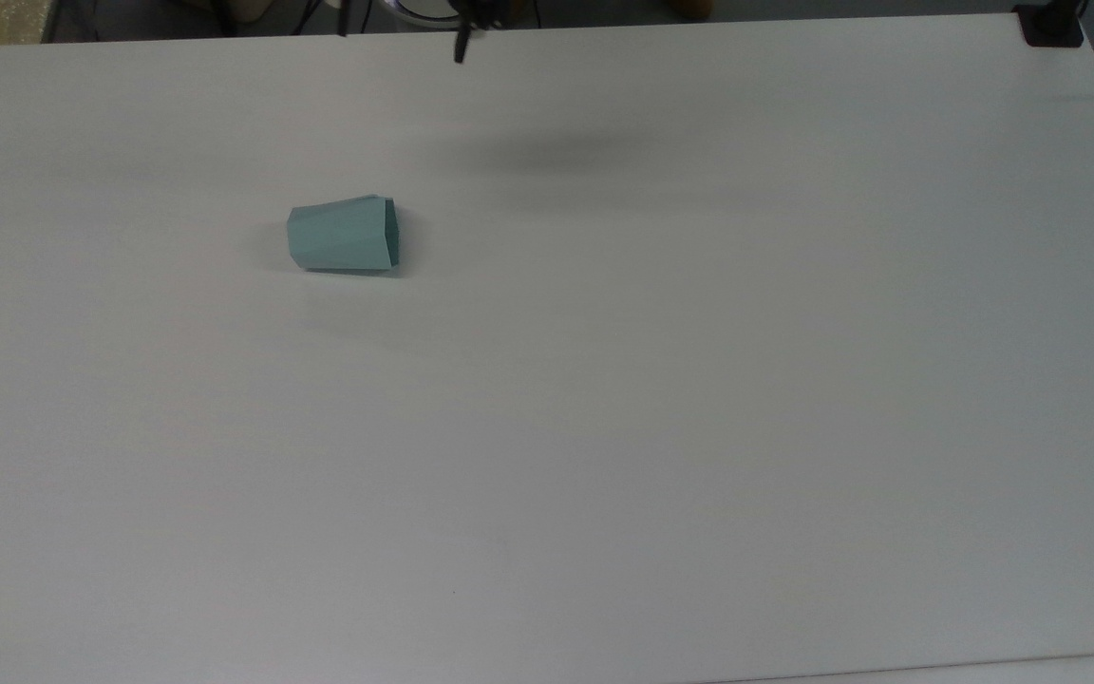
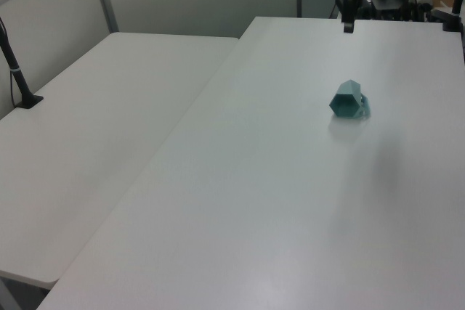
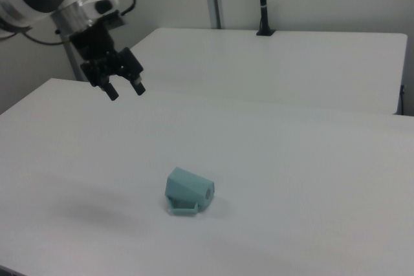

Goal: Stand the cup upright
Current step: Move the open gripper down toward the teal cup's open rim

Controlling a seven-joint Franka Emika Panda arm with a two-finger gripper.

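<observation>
Top view: overhead, looking steeply down on the table (image 1: pixel 699 380). Left view: raised, oblique, along the table (image 2: pixel 276 179) from one end. Right view: raised, oblique, from the opposite side, nearer. All three share the tabletop around the cup (image 1: pixel 344 236) (image 2: pixel 347 100) (image 3: pixel 189 191).
</observation>
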